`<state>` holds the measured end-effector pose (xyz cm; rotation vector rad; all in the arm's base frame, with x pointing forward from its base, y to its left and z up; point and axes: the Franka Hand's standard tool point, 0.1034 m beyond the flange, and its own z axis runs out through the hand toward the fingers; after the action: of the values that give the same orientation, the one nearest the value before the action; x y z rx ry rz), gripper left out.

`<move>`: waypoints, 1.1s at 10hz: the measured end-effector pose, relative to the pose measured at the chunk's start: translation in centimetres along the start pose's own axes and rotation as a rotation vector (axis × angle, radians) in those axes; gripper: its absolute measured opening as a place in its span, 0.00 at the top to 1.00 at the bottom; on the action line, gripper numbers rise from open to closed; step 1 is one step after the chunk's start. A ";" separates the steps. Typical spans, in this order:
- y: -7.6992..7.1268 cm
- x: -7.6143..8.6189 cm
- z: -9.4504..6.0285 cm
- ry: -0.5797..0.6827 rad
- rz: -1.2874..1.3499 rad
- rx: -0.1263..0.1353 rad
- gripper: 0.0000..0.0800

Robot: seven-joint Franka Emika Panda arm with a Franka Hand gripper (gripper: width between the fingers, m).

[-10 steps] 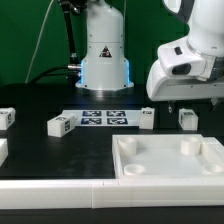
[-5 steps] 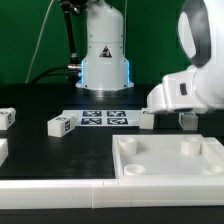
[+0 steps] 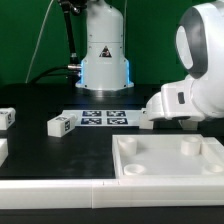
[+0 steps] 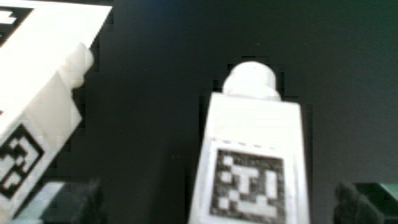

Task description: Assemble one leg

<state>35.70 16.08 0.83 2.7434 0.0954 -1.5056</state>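
From the exterior view's left: a spare leg (image 3: 5,117) at the edge, another leg (image 3: 60,124), the marker board (image 3: 105,118), then the arm (image 3: 195,85) hunched low over the table. On the wrist view the target leg (image 4: 249,150) shows its tag to the camera. The gripper (image 4: 222,205) straddles it, fingers (image 4: 68,205) apart, gaps showing either side. It looks like light, rigid, smooth plastic. I'd pinch the flat long sides at mid-body, clear of the rounded peg end.
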 end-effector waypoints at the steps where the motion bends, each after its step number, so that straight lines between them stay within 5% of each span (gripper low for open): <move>1: -0.1 0.0 0.1 -0.002 -0.002 -0.004 0.19; 3: -0.3 -0.1 0.2 -0.002 -0.005 -0.008 0.19; 4: -0.3 -0.1 0.2 -0.002 -0.006 -0.008 0.38; 5: -0.3 -0.1 0.2 -0.002 -0.006 -0.008 0.38; 6: -0.3 -0.1 0.2 -0.002 -0.006 -0.008 0.56; 7: -0.3 -0.1 0.2 -0.003 -0.006 -0.008 0.64; 11: -0.3 -0.1 0.2 -0.002 -0.006 -0.008 0.64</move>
<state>35.43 16.34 0.79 2.7374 0.1096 -1.5065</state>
